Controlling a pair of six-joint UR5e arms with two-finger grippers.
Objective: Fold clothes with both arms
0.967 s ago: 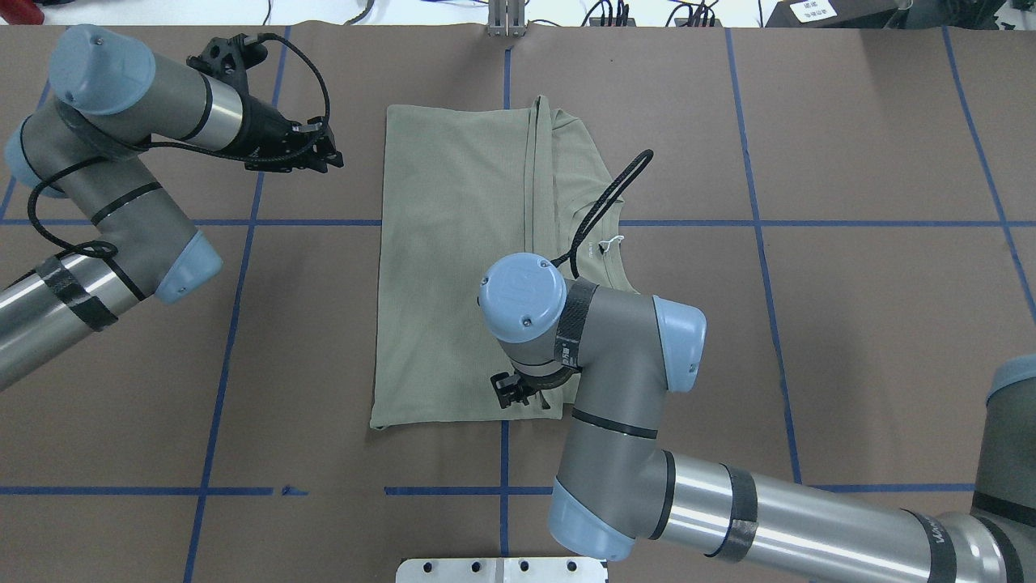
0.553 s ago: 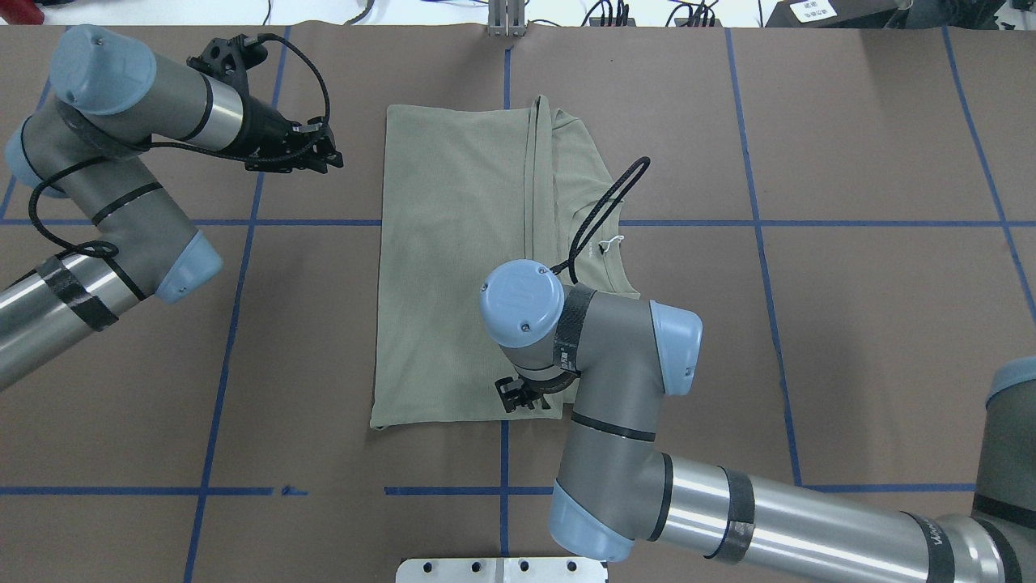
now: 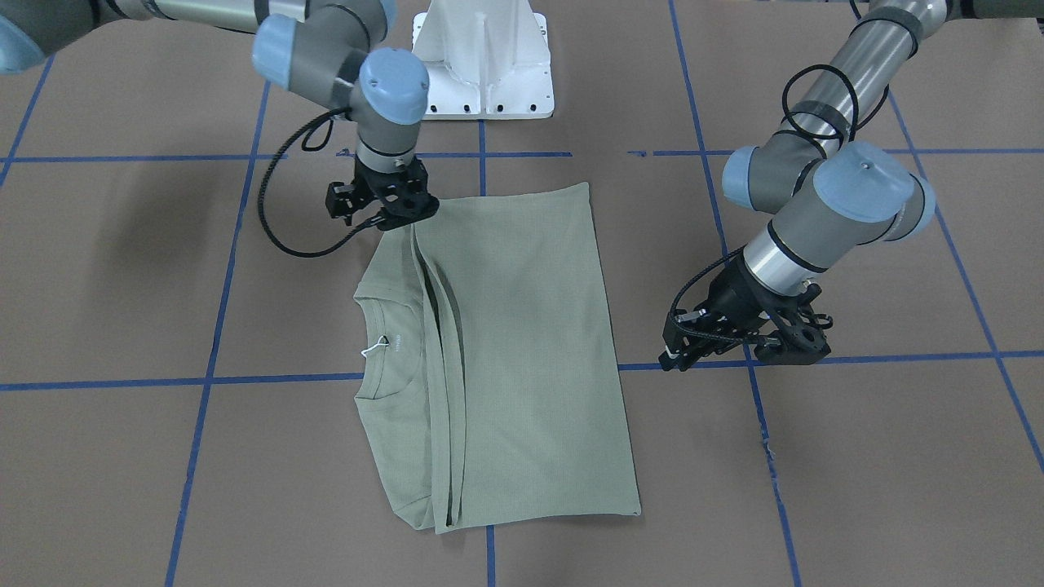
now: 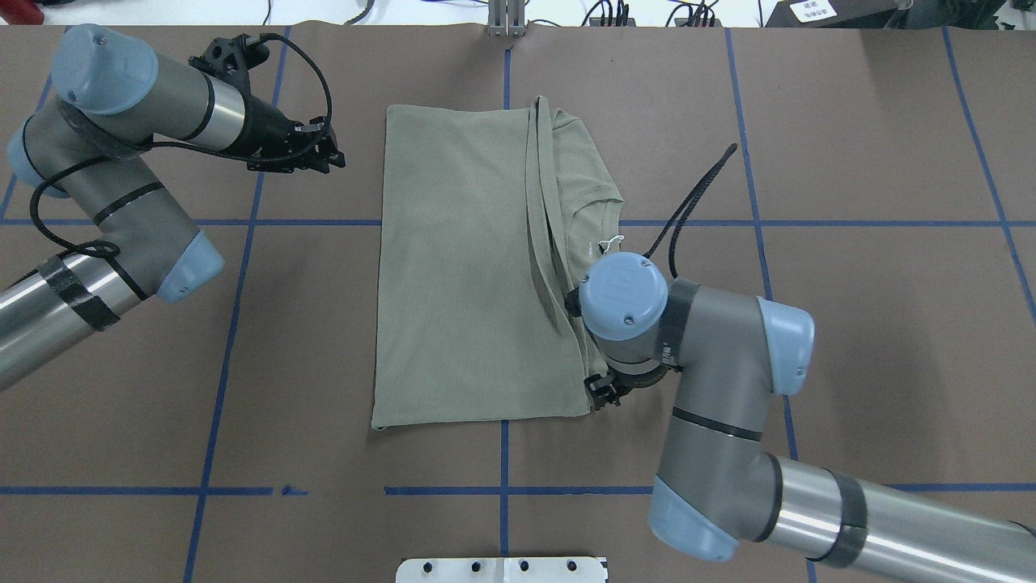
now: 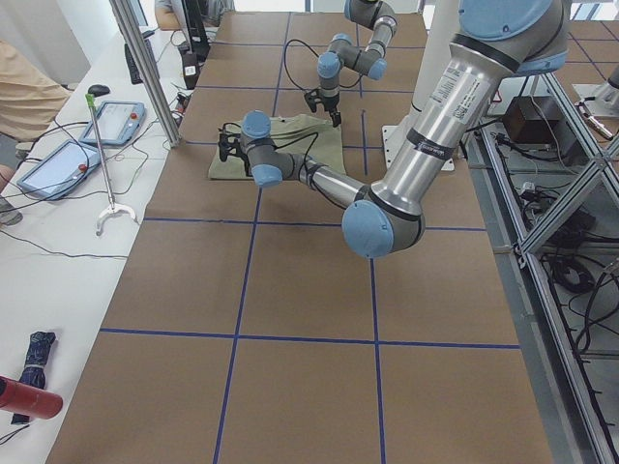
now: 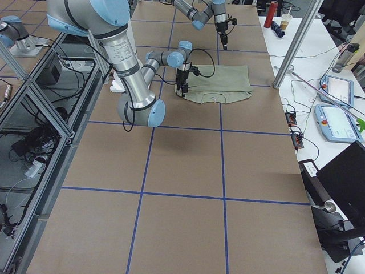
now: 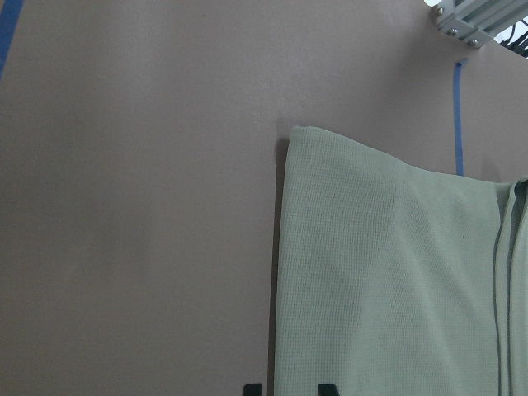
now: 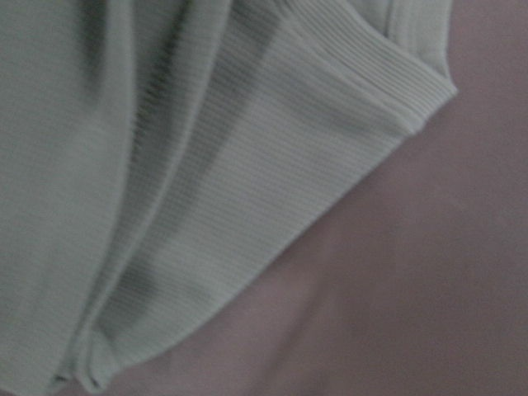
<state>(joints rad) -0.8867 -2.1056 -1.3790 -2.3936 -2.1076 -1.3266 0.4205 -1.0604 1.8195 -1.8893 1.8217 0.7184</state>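
right claw [image 3: 390, 214] is sitting at the near corner of the shirt [image 4: 461, 275], on the robot's side of the surface [image 4: 850, 324], pointing straight down from the right arm [image 4: 712, 380]. in the front view its black body is touching the cloth's corner, but whether the fingers are pinching fabric or merely resting on it cannot be told — the wrist hides them from overhead, and the right wrist camera is showing only ribbed cuff and folds against brown paper.

left claw [image 4: 324, 154] is hanging over bare surface well apart from the shirt's far left edge, holding nothing, its fingers looking nearly together. the left arm [image 4: 121, 162] is reaching in from the left side.

the shirt is lying flat in the middle of the surface as a long folded rectangle, a sleeve and side panel folded over the body, with the round collar [image 3: 383, 342] and a white neck tag [image 3: 373, 347] showing on the robot's right half. blue tape lines [image 4: 235, 324] are crossing the brown surface beneath it.
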